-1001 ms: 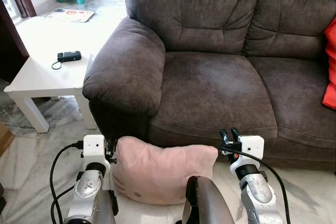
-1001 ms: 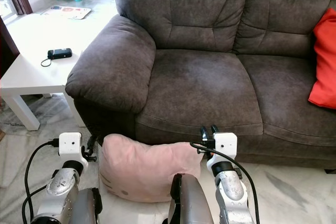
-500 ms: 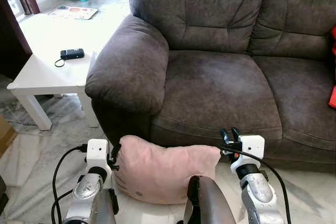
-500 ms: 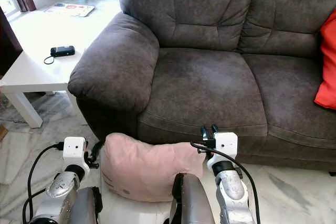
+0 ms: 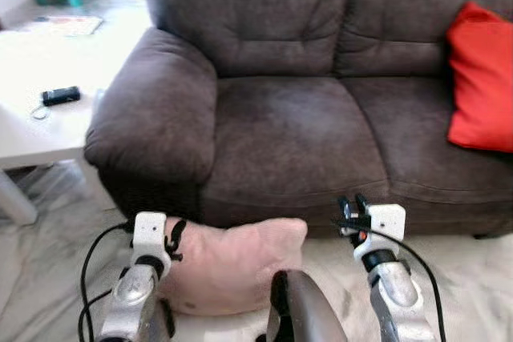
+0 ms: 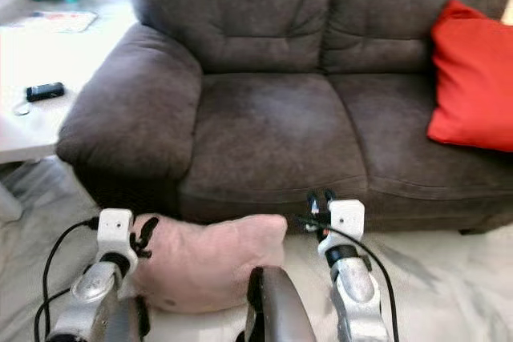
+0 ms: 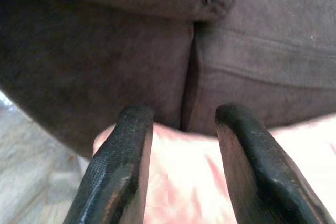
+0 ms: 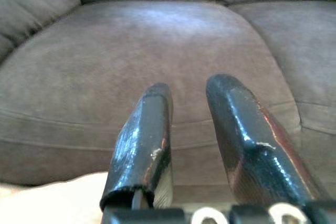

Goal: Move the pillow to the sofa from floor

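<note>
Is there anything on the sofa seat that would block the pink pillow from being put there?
Nothing visible on the near seat cushion. The pink pillow lies on the floor just below it. A red cushion occupies the far right end of the sofa only.

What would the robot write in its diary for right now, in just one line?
pink pillow: on floor against brown sofa | left gripper: open at pillow's left end | right gripper: open, beside pillow's right corner | not lifted
</note>
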Motion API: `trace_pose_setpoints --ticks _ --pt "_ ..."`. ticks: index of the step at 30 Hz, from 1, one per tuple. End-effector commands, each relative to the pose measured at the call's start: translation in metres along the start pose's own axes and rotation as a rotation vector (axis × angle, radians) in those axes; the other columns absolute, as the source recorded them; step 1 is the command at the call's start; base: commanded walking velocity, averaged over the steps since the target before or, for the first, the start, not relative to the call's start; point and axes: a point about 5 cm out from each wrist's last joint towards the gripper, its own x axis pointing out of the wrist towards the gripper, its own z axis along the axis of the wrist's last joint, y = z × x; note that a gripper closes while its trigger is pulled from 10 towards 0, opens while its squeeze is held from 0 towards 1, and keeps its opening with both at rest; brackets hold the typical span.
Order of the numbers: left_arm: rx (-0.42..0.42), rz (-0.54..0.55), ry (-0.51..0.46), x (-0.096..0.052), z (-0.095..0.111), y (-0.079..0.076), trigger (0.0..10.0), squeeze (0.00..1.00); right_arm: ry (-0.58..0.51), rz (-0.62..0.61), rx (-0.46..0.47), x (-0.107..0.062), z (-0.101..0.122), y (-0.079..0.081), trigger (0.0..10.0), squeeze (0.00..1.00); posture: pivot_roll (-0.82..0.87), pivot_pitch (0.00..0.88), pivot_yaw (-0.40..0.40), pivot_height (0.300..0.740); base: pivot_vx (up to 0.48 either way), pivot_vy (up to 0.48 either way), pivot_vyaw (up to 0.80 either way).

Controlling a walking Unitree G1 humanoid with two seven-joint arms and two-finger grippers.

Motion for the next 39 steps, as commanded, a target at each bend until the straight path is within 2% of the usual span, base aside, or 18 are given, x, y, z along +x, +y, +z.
trace_pose_setpoints --ticks 1,11,16,23,28,39 --pt "0.007 0.005 0.031 -0.004 -0.008 -0.002 10.0 0.0 -0.009 0.004 -0.009 0.0 0.002 -0.001 10.0 0.0 0.05 0.0 -0.087 0.484 0.0 0.0 0.0" --pt "-0.001 0.067 0.028 -0.005 -0.009 0.004 10.0 0.0 -0.017 0.011 -0.009 0.0 0.003 0.001 10.0 0.0 0.05 0.0 -0.084 0.484 0.0 0.0 0.0" --pt "-0.028 0.134 0.068 -0.009 -0.017 0.013 10.0 0.0 -0.018 0.017 -0.013 0.0 0.003 0.001 10.0 0.0 0.05 0.0 -0.086 0.484 0.0 0.0 0.0" --pt "-0.013 0.167 0.088 -0.014 -0.021 0.021 10.0 0.0 -0.018 0.023 -0.014 0.0 0.003 0.001 10.0 0.0 0.05 0.0 -0.091 0.484 0.0 0.0 0.0" --pt "-0.011 0.185 0.098 -0.015 -0.023 0.022 10.0 0.0 -0.017 0.027 -0.014 0.0 0.003 0.001 10.0 0.0 0.05 0.0 -0.093 0.484 0.098 0.0 0.0" --pt "-0.007 0.178 0.122 -0.014 -0.026 0.019 10.0 0.0 -0.01 0.031 -0.02 0.0 0.003 0.0 10.0 0.0 0.05 0.0 -0.097 0.484 0.322 0.0 0.0"
